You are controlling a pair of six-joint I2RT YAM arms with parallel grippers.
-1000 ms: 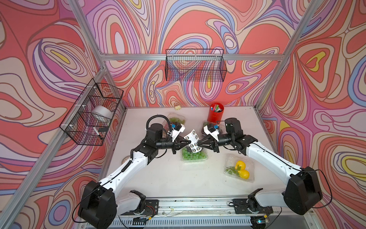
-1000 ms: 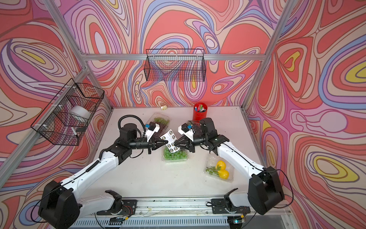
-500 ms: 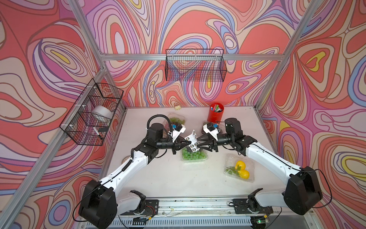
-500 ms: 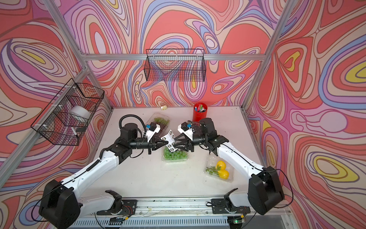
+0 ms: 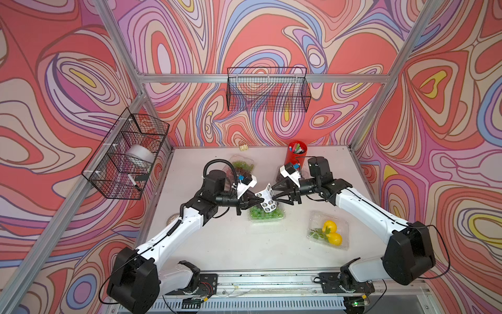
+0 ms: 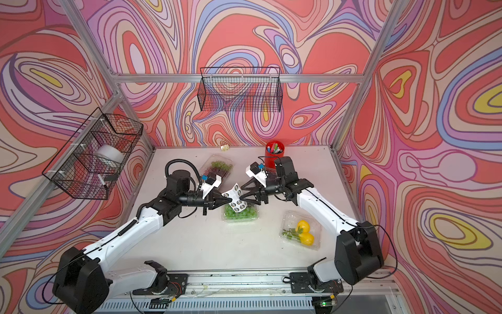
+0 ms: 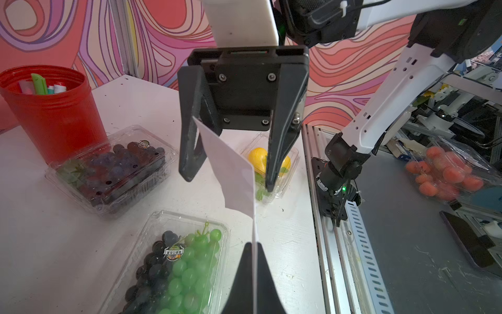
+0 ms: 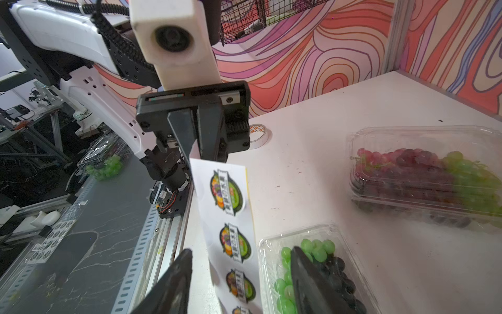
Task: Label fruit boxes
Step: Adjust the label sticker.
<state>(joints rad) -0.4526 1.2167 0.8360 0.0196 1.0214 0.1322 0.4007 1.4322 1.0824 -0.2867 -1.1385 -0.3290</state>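
The left arm (image 5: 173, 236) and the right arm (image 5: 366, 210) stretch toward the sticker sheet (image 5: 266, 198) from opposite sides, forearms close to level, wrists pointing at each other. The left pincer (image 5: 259, 200) is clamped on one edge of the sheet and holds it up in the air; in the right wrist view its fingers (image 8: 184, 136) press flat together on the paper. The right pincer (image 5: 273, 193) faces it across the sheet with jaws parted. The paper runs between its fingers (image 8: 173, 282), which do not pinch it.
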